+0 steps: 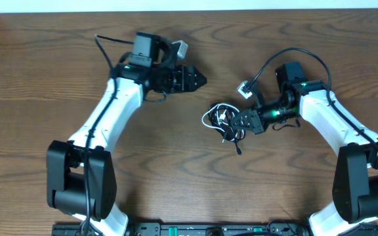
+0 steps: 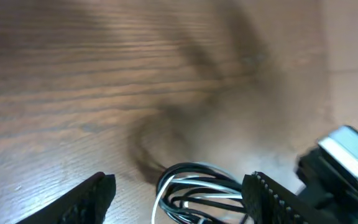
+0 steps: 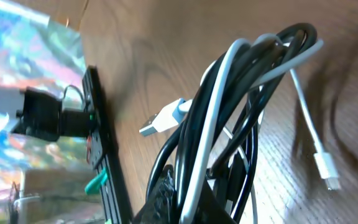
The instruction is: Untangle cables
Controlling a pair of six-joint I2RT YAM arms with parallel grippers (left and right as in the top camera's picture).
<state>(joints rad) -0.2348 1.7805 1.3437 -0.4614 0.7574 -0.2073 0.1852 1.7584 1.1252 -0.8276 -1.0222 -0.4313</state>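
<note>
A tangled bundle of a thin white cable (image 1: pixel 212 114) and a thin black cable (image 1: pixel 232 137) is held up over the table's middle. My right gripper (image 1: pixel 241 122) is shut on the bundle from the right; in the right wrist view the black (image 3: pixel 244 93) and white (image 3: pixel 215 106) loops run up from between its fingers (image 3: pixel 197 199), with white plug ends (image 3: pixel 160 122) hanging free. My left gripper (image 1: pixel 199 78) is open and empty, up and to the left of the bundle. In the left wrist view the coils (image 2: pixel 197 190) show between its spread fingers (image 2: pixel 179 199), farther off.
The wooden table (image 1: pixel 176 177) has its far edge along the top against a white wall. The thicker black arm wire (image 1: pixel 287 56) arcs above my right wrist. A black rail with green clips (image 3: pixel 101 155) shows along the table's front edge.
</note>
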